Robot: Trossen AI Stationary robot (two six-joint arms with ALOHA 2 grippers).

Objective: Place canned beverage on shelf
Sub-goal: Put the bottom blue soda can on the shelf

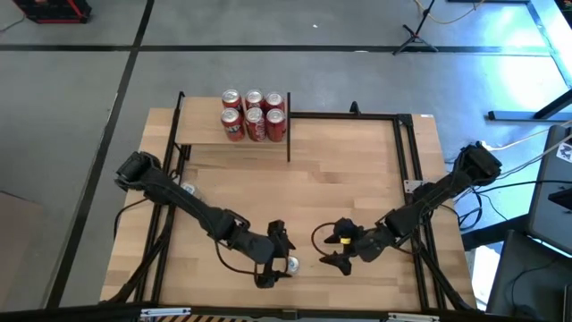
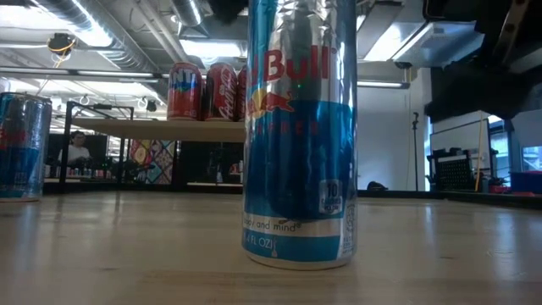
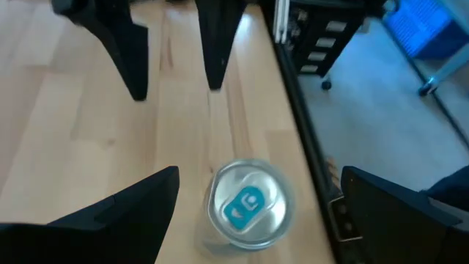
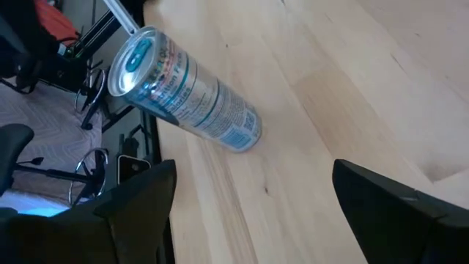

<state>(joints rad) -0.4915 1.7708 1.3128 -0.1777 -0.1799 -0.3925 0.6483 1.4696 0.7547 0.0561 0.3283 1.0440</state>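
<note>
A tall blue-and-silver canned beverage point(image 1: 291, 264) stands upright on its base near the table's near edge; it fills the middle of the low view point(image 2: 298, 135). My left gripper point(image 1: 279, 257) is open, a finger on either side of the can's top point(image 3: 245, 209) without touching it. My right gripper point(image 1: 331, 250) is open too, just right of the can and facing it, with the can point(image 4: 183, 88) ahead of its fingers. The shelf point(image 1: 207, 134), a small raised light-wood board on black posts, stands at the table's far left.
Several red cans point(image 1: 254, 114) stand on the shelf's right end point(image 2: 203, 89). A second blue can point(image 2: 21, 144) stands on the table farther left point(image 1: 188, 190). Black frame rails point(image 1: 413, 161) run along the table's sides. Bare wood point(image 1: 340, 179) lies between the can and the shelf.
</note>
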